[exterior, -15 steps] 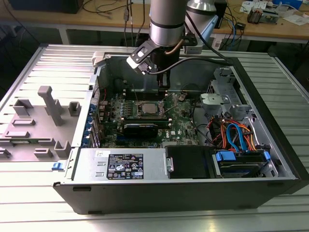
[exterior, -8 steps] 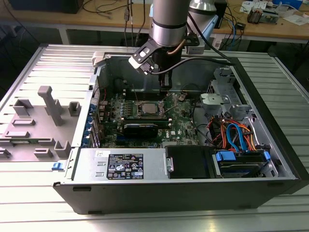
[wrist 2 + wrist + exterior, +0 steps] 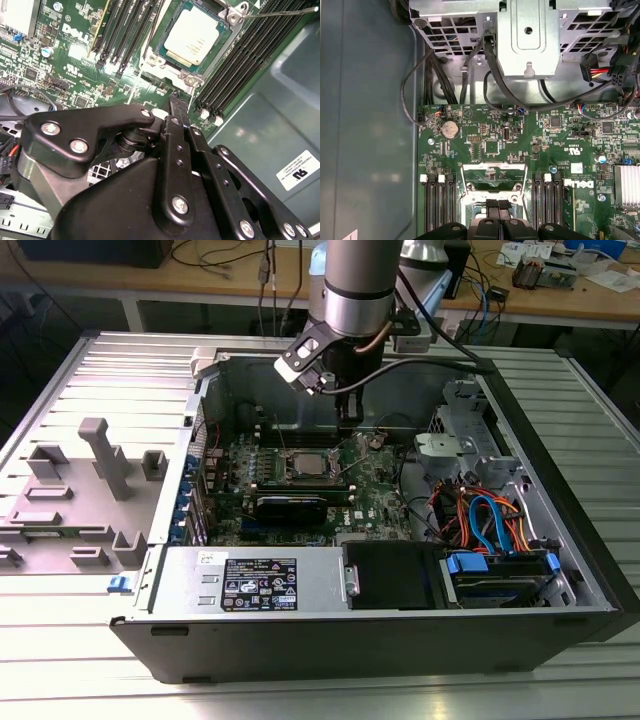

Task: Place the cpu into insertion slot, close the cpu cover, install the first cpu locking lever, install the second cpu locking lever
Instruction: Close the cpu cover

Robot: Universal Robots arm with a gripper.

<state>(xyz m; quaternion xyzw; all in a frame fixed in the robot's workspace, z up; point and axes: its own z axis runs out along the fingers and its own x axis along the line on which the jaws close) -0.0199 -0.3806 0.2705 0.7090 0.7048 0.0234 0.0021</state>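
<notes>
Hovering low over the mobo w/ my gripper [image 3: 176,100] pinched narrow, tips together, nothing held. The cpu [image 3: 195,32] lies in the insertion slot [image 3: 225,30], silver top up, w/ a green edge showing round it. So I judge the cpu cover [image 3: 493,166] isn't down yet: in the first wrist view it looks like a silver frame tipped up just beside my tips. One locking lever [image 3: 280,11] sticks out free past the socket corner.

Risks, IMO:
- If the chip sits a bit skewed, pressing the cover down would crush socket pins. Can't confirm seating from here.
- Closed tips make a small contact, so they could skid off the thin frame and hit the cpu top or the memory slots [image 3: 245,55] either side.
- The loose lever may snag too.
</notes>
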